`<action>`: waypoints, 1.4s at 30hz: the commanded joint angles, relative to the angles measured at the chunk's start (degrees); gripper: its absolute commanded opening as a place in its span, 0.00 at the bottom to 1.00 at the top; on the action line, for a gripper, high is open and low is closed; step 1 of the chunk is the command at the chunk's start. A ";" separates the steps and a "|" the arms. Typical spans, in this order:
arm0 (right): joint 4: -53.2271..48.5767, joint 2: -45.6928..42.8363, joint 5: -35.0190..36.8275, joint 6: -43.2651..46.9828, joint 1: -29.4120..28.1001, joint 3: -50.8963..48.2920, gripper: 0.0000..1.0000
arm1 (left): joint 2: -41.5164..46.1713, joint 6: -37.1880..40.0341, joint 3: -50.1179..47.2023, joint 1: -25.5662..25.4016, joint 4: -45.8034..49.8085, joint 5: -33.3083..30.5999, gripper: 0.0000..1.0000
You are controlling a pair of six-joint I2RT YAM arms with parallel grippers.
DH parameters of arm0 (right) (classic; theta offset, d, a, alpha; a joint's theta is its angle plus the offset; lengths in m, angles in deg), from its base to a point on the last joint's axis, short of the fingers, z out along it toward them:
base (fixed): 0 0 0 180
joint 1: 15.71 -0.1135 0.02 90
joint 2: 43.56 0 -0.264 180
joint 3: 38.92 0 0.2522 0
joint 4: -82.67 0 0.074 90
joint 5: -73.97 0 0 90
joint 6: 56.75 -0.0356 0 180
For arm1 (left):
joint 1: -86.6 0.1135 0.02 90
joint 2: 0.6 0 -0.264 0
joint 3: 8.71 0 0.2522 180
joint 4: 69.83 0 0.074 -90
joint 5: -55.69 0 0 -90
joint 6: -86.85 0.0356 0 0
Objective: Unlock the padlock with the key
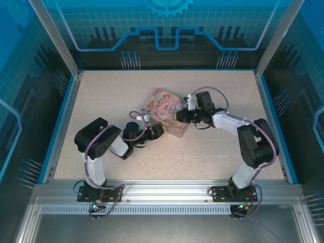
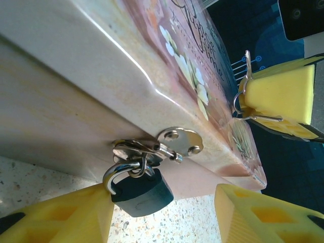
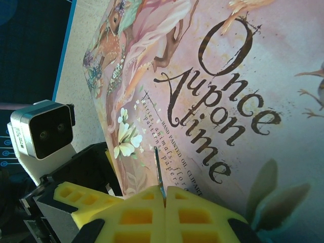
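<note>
**Padlock** point(image 2: 142, 191): blue body, hung by shackle from hasp point(image 2: 179, 142) on near-left side of pink box point(image 3: 228, 76), low over table point(image 1: 212, 152).

**Left end effector** point(image 2: 167, 202): jaws apart, astride padlock, nothing clamped yet.

**Right end effector** point(image 3: 165, 195): closed on key point(image 3: 158, 169), blade sticking out over box lid.

**Handling:** close your left jaws square on lock body and steady it. Turn keyhole toward right arm, then line blade with slot.

**Unclear:** keyhole face out of sight; key head buried in pads; blade edge-on, teeth orientation unreadable.
</note>
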 commanded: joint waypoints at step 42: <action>-3.87 1.87 2.04 1.21 0.22 -0.72 0.00 | 2.25 0.17 3.22 -1.61 10.89 -7.91 0.60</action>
